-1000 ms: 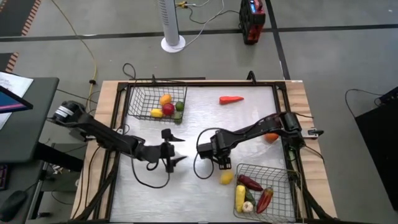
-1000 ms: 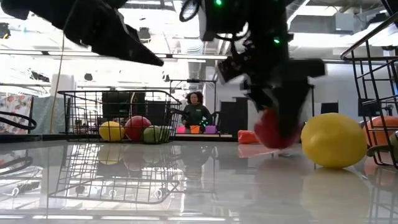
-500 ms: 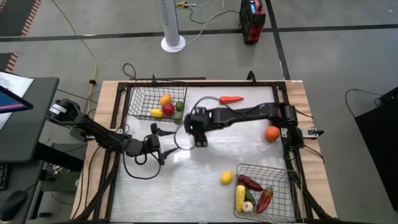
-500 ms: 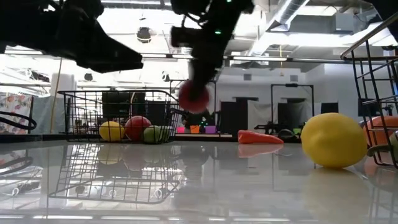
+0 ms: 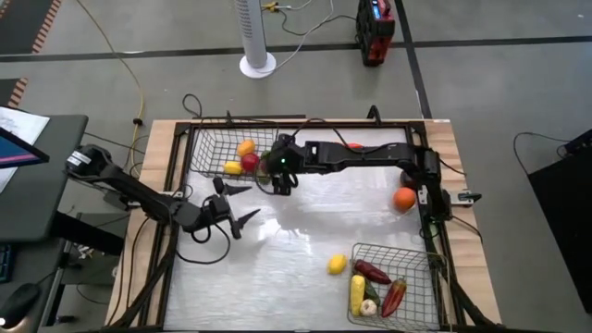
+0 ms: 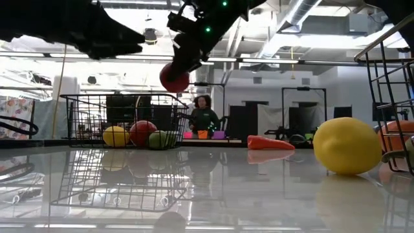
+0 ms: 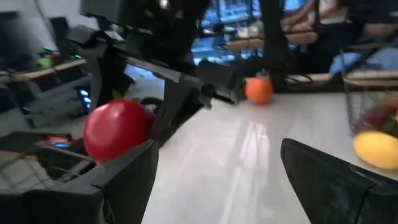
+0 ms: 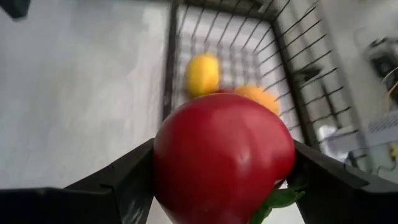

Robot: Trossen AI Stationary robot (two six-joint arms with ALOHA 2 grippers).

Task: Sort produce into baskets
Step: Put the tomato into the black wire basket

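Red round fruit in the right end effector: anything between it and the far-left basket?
Nothing visible. The right end effector holds the red round fruit in the air, above and just beside the near rim of the far-left basket. The low view shows it higher than the basket's wall. The left end effector waits open, off to the side.

Open table centre (image 5: 305,231), lemon (image 5: 337,265) beside near basket (image 5: 407,254), carrot (image 5: 352,146) far edge

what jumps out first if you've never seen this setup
The right gripper holds a round red fruit in the air at the edge of the far-left basket, which already holds produce. The left gripper hovers open nearby. A big yellow lemon dominates the low view.
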